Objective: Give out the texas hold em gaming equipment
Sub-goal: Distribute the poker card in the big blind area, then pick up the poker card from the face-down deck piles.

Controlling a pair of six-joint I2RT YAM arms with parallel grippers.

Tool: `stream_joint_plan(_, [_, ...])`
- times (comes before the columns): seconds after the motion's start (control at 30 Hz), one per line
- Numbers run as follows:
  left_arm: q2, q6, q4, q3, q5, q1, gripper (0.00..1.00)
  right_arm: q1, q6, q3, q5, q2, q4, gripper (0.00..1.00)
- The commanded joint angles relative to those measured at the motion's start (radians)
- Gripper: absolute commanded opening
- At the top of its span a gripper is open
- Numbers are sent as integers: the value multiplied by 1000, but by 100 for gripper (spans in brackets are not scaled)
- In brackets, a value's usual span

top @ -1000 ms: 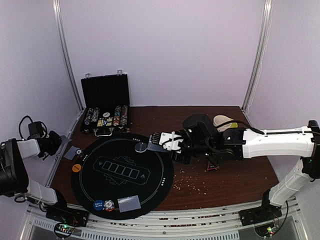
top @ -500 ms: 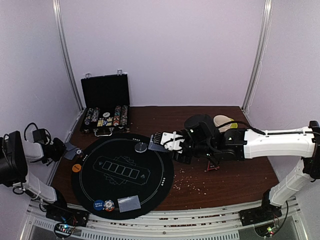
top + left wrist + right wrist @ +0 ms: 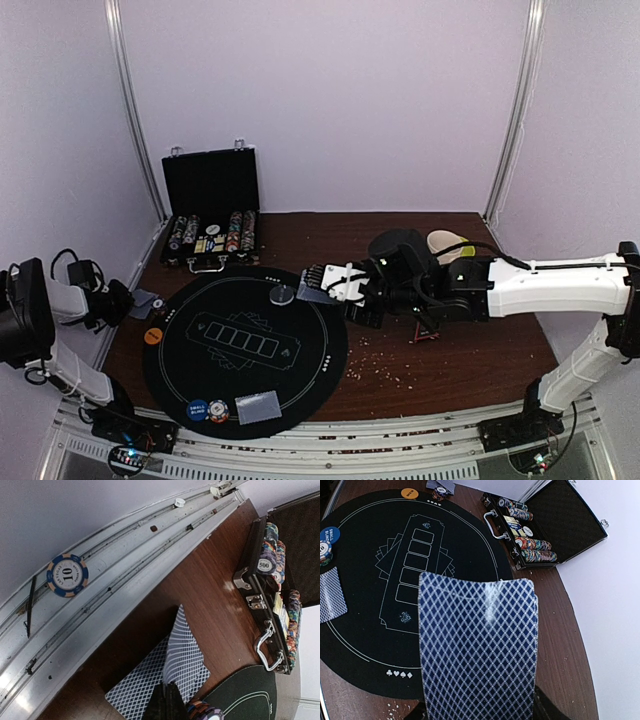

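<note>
1. Top external: right hand [image 3: 318,284] at 1 o'clock on the mat [image 3: 300,370] rim, jaws half-wide, clamped on held cards [image 3: 312,295]; grey disc [image 3: 283,294] just beside.
2. Right wrist: the held cards' diamond back fills the near view.
3. Left hand [image 3: 118,300] off the mat at 9 o'clock, fingers pinched together, gripping a card; bench cards [image 3: 172,672] lie face down below.
4. Mat rim: orange disc [image 3: 152,336] at 9 o'clock, blue disc [image 3: 197,409] and red-white chip [image 3: 218,410] at 7, mat cards [image 3: 259,406] at 6.
5. Left wrist: blue "10" chip [image 3: 67,575] on the rail [image 3: 125,565].
6. Open case [image 3: 210,215] at 12 o'clock.
</note>
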Motion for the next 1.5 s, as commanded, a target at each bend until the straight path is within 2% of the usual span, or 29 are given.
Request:
stream_joint_plan(0.0, [19,39,-25,11,-7,9,0,-8,9,4,-6,-38,4,49])
stream_joint_plan(0.2, [27,80,-96,38,-29,9,0,-6,17,-3,-14,-40,6,49])
stream_joint_plan(0.33, [16,70,-114,30,-43,9,18,-8,17,-1,-15,-42,6,49])
stream_joint_plan(0.5, [-31,60,-153,40,-83,9,26,-7,17,1,-19,-41,7,49])
stream_joint_plan(0.7, [-156,39,-251,72,-138,9,36,-8,16,11,-19,-39,-2,49])
stream_joint_plan(0.77, [-222,22,-280,85,-167,9,47,-7,15,18,-20,-38,-8,49])
stream_joint_plan(0.83, [-290,13,-283,103,-146,9,57,-7,14,23,-24,-39,-12,49])
stream_joint_plan(0.93, [-365,60,-280,176,-35,-14,62,-5,16,25,-34,-40,-12,49])
stream_joint_plan(0.97, [-375,89,-301,222,-11,-42,63,-6,16,27,-36,-40,-12,49])
stream_joint_plan(1.03, [-370,166,-362,352,19,-163,73,-5,15,30,-40,-35,-14,49])
stream_joint_plan(1.1, [-341,254,-413,471,65,-322,91,-5,13,40,-37,-26,-10,49])
stream_joint_plan(1.13, [-319,290,-431,521,105,-403,97,-6,11,46,-36,-23,-7,49])
stream_joint_plan(1.27, [-207,396,-492,649,271,-705,98,-4,7,60,-34,0,19,49])
stream_joint_plan(1.37, [-114,489,-563,700,313,-881,88,-4,12,65,-37,8,35,49])
stream_joint_plan(1.47, [-37,556,-604,720,358,-1003,82,-2,13,66,-50,12,44,49])
